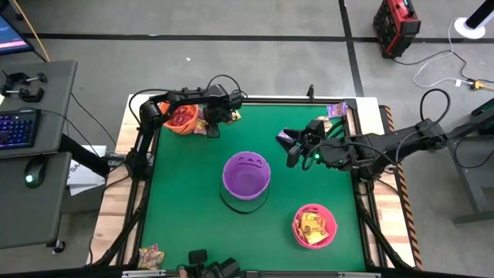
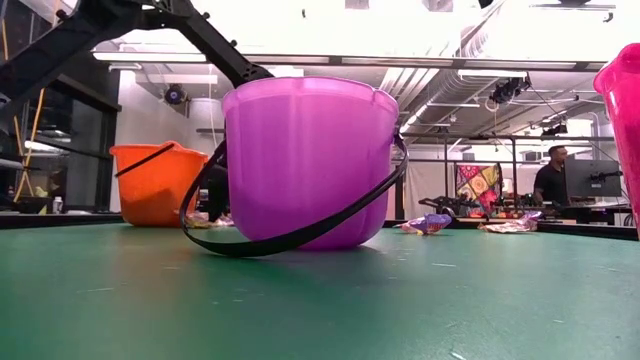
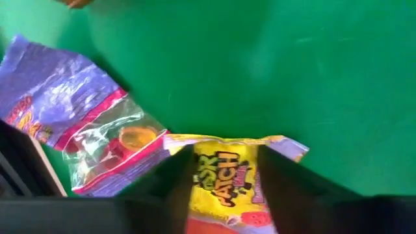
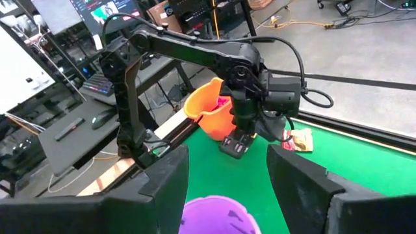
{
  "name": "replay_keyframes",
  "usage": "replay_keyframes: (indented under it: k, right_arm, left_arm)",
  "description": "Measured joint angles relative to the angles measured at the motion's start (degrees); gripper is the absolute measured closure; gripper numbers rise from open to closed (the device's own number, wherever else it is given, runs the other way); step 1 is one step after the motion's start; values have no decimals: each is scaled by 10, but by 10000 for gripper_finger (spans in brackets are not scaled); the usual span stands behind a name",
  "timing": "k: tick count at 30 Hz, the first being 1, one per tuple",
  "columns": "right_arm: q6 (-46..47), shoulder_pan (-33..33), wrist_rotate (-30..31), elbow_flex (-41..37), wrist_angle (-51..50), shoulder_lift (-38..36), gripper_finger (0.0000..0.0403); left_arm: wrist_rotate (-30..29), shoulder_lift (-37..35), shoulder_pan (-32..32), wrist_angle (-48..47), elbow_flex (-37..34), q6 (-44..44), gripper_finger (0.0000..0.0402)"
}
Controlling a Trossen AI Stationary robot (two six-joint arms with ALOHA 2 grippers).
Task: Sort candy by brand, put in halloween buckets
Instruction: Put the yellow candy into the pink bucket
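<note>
My left gripper [image 1: 212, 127] is down at the table's far left, beside the orange bucket [image 1: 183, 120]. A yellow candy packet [image 3: 224, 179] lies flat on the green table between its open fingers. A purple-and-clear packet [image 3: 58, 97] lies just beside it. My right gripper [image 1: 292, 150] hangs open and high over the far right, nothing between its fingers [image 4: 169, 175]. A purple packet [image 1: 286, 137] lies on the table below it. The purple bucket [image 1: 247, 174] stands mid-table and the pink bucket [image 1: 314, 225], with yellow candy in it, at the near right. My left gripper comes at the yellow packet steeply from above. Its two fingers [image 3: 162, 188] stand over the packet's two sides, with the middle strip [image 3: 224, 162] showing between them. The packet lies flat on the table. Whether the fingertips touch it I cannot tell.
The orange bucket holds red candy. More packets lie at the far right corner [image 1: 336, 110] and the near left edge [image 1: 150, 256]. The purple bucket's black handle [image 2: 300, 235] lies down on the table in front of it. A person sits in the room beyond [image 2: 550, 180].
</note>
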Motion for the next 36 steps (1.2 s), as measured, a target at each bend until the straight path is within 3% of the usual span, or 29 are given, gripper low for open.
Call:
replay_keyframes:
  k: [4,10,20,26,30,36]
  right_arm:
    - [-1,0,0,0,-1,0,202]
    - [-2,0,0,0,-15,0,202]
    - [-7,0,1,0,-19,0,202]
    - [-5,0,-9,0,-19,0,202]
    - [0,0,-17,0,-19,0,202]
    - [9,0,-21,0,-20,0,202]
  left_arm:
    - [2,-1,-4,-10,0,-6,371]
    - [25,-45,-4,-8,1,-22,399]
    - [89,-170,-20,35,1,-57,401]
    - [78,-160,-12,32,-1,-49,396]
    - [68,-124,-13,28,-1,-34,364]
    - [49,-67,-27,25,-2,-11,281]
